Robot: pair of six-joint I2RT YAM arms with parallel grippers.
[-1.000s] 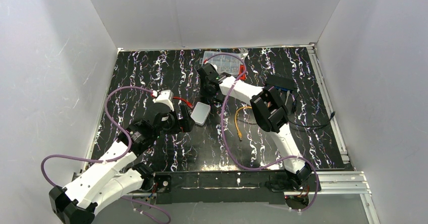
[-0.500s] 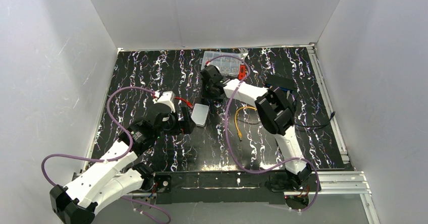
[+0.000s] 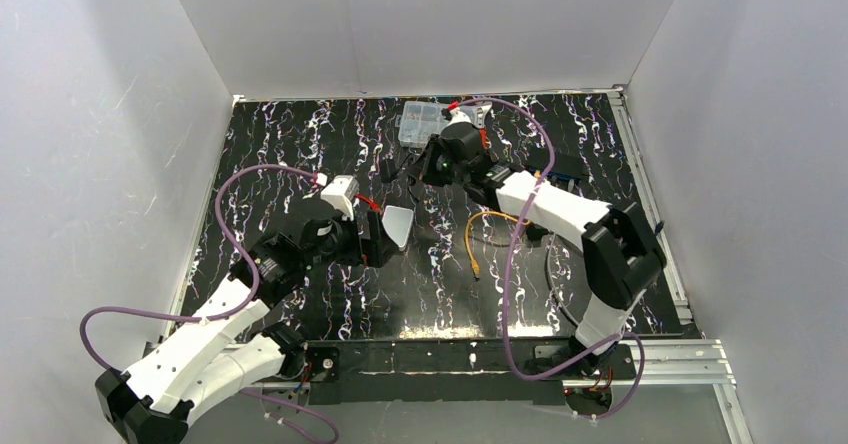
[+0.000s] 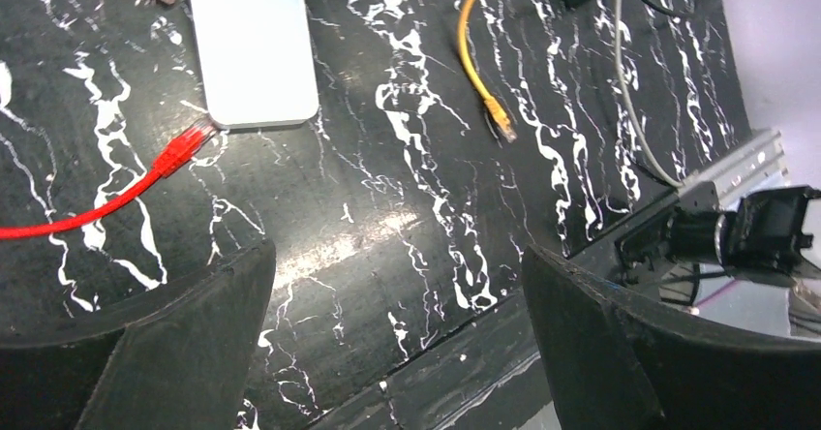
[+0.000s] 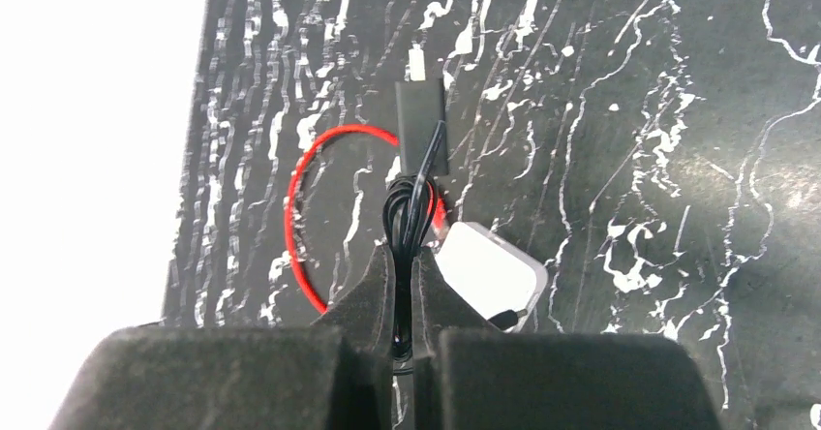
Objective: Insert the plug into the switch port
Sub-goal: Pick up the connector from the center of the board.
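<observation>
The orange cable lies mid-table, its clear plug free on the mat; the plug also shows in the left wrist view. The flat black switch sits at the right, partly hidden behind my right arm, and its ports do not show. My left gripper is open and empty, well apart from the plug. My right gripper is shut on a bundled black cable with a small black block at its end.
A white-grey rounded box sits between the grippers, a black jack at its edge. A red wire with a red connector lies beside it. A clear parts box stands at the back. White walls surround the mat.
My right arm has swung its elbow out to the right and its gripper has moved back and right with the black cable. My left gripper has shifted right toward the white-grey box.
</observation>
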